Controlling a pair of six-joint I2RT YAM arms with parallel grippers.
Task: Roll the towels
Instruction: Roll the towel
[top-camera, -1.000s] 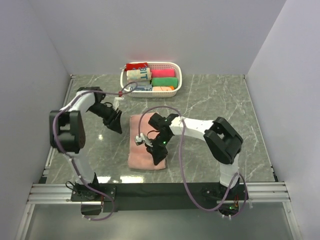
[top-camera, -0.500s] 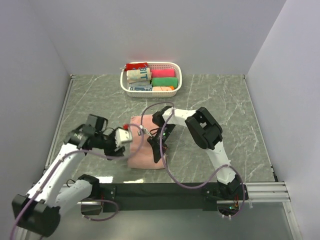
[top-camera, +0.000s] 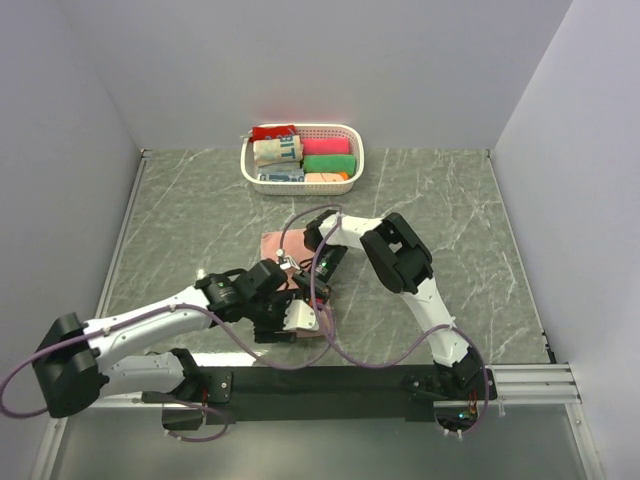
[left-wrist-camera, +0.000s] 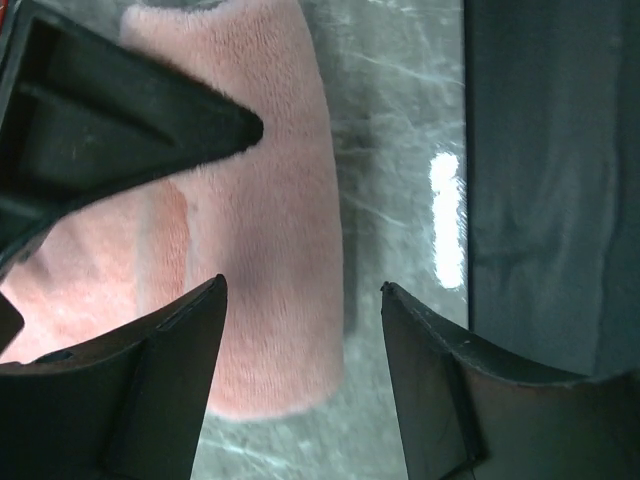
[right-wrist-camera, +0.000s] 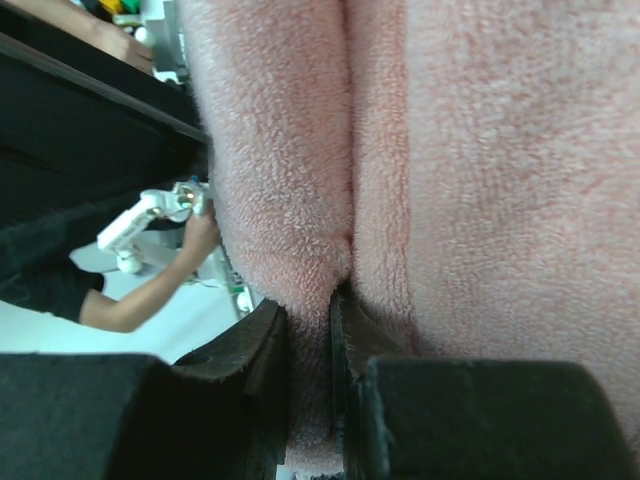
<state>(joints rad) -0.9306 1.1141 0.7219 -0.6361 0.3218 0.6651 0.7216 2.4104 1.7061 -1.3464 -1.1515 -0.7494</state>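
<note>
**Both hands at the near end of the pink towel, right one clamped**

The left arm (top-camera: 140, 325) lies low over the grey marble-pattern counter (top-camera: 180, 220), reaching from the near-left corner toward the middle. A purple cable (top-camera: 215, 330) loops along it. The left hand (left-wrist-camera: 300, 290) sits over the near end of the salmon-pink terry-cloth towel (top-camera: 276, 243) with its fingers (left-wrist-camera: 170, 380) spread apart. In the left wrist view the rolled-up end of the towel lies under the gap. One finger overlaps the pink cloth and the other is over bare counter; can't tell if either touches.

A black wedge-shaped part (left-wrist-camera: 110, 120) cuts across the top-left of that view, in front of the towel. Can't tell what it belongs to. A black strip (left-wrist-camera: 550, 200) runs along the counter edge, just beside the towel's end.

The towel lies mid-counter, near the arms. Its far end is flat and exposed. The middle and near end are mostly hidden by both hands in the top view.

Well beyond it, at the far edge, is a white plastic lattice basket (top-camera: 352, 160) holding small rolled cloths: red (top-camera: 272, 131), cream with blue letters (top-camera: 279, 150), magenta (top-camera: 327, 146), green (top-camera: 328, 163).

The right hand (right-wrist-camera: 310, 330) is pressed down into the towel with its fingers (right-wrist-camera: 250, 390) nearly together, pinching a fold of pink terry between them. The right arm (top-camera: 400, 255) arches over from the near-right base. Its elbow is beside the towel's right edge, and its own cable loops across the cloth.
</note>
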